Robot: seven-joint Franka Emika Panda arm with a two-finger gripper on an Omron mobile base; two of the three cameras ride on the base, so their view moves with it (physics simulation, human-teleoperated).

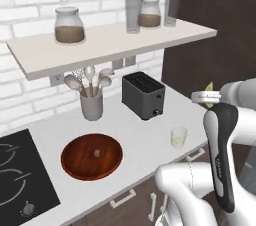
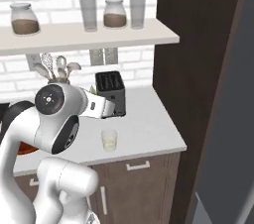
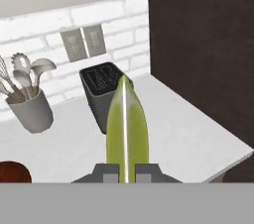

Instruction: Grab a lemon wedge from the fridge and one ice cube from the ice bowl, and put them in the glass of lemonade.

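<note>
The gripper (image 3: 127,171) is pinching the lemon wedge (image 3: 127,129), whose yellow-green edge stands up between the finger tips. The hand hangs in the air above the right end of the counter (image 1: 145,140), so the carry to the glass of lemonade (image 1: 179,136) looks to be the step in hand. The glass stands near the counter's front edge, right of the ice bowl (image 1: 75,167), which has 1 ice cube (image 1: 96,153) in it. Next, I judge, the hand must come over the glass and release.
</note>
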